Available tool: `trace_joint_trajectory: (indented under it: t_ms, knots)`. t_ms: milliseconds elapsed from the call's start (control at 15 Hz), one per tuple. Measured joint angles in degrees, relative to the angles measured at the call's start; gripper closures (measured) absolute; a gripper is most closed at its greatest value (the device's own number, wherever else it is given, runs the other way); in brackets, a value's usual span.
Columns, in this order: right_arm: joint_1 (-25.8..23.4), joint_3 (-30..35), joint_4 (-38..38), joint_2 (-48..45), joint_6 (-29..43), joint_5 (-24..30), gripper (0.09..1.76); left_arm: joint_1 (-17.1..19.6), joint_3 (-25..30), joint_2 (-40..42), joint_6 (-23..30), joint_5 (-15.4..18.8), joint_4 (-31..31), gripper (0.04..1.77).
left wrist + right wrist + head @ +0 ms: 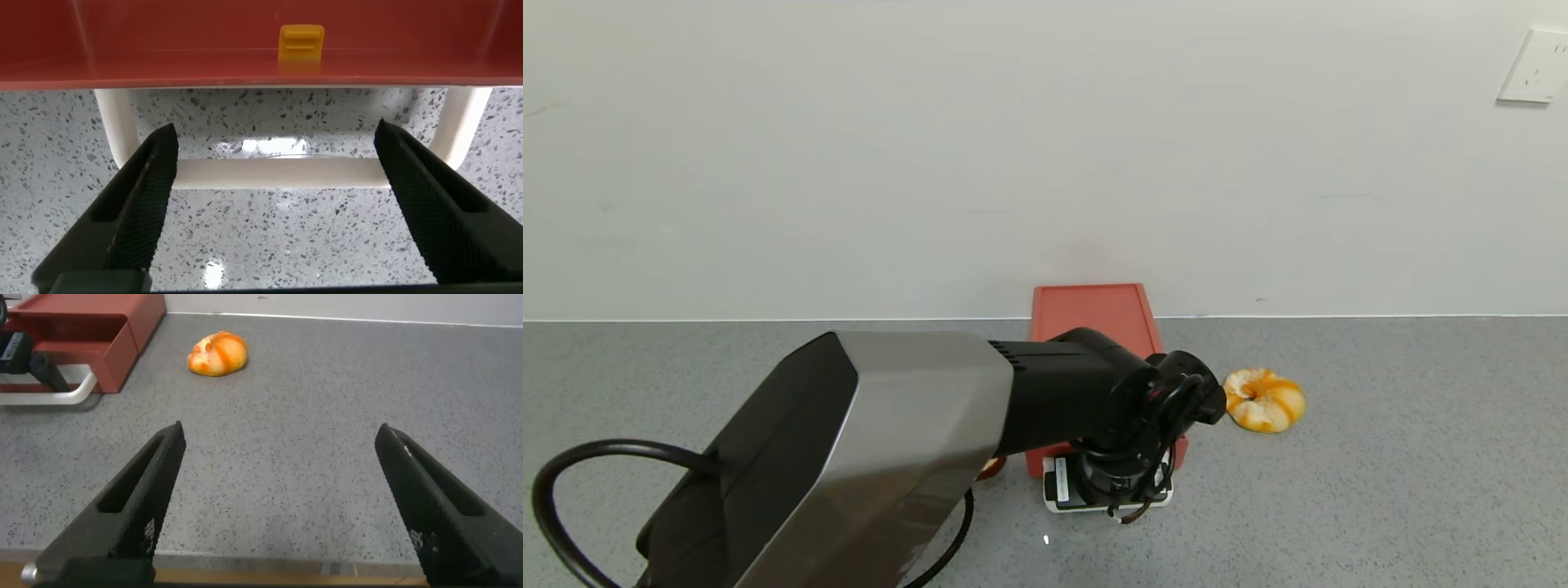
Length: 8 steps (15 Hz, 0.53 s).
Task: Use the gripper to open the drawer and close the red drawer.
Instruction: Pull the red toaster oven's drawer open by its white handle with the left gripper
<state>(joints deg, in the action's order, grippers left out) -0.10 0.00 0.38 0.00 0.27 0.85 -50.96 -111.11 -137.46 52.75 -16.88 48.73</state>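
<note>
The red drawer (1092,314) is a flat salmon-red box by the back wall. Its white loop handle (278,171) points toward me. In the right wrist view the tray (69,353) sticks out a little from the box. My left gripper (276,131) points down at the drawer's front, open, with the handle's bar lying across the gap between its fingers (139,204), hooked and being pulled. In the head view the left wrist (1107,482) covers the handle. My right gripper (279,430) hangs open over bare table, well to the right of the drawer and out of the head view.
An orange-and-white bread roll (1263,398) lies on the grey speckled table (1380,457) just right of the drawer. A small yellow piece lies inside the drawer. A black cable (572,457) loops from the left arm. The wall stands close behind.
</note>
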Motion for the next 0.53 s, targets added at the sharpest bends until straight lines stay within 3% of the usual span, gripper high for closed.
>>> trace_joint_trajectory:
  t_ms: [267, 533]
  knots:
    - [0.00, 0.00, 0.00, 0.00, 0.00, 0.02, 0.14, -0.66, 1.18, 0.83, 0.55, 2.58, 0.48, 0.09]
    - [0.00, 0.00, 0.00, 0.00, 0.00, 0.00, 0.14, -1.33, 2.51, 1.29, 0.55, 2.76, 0.26, 0.09]
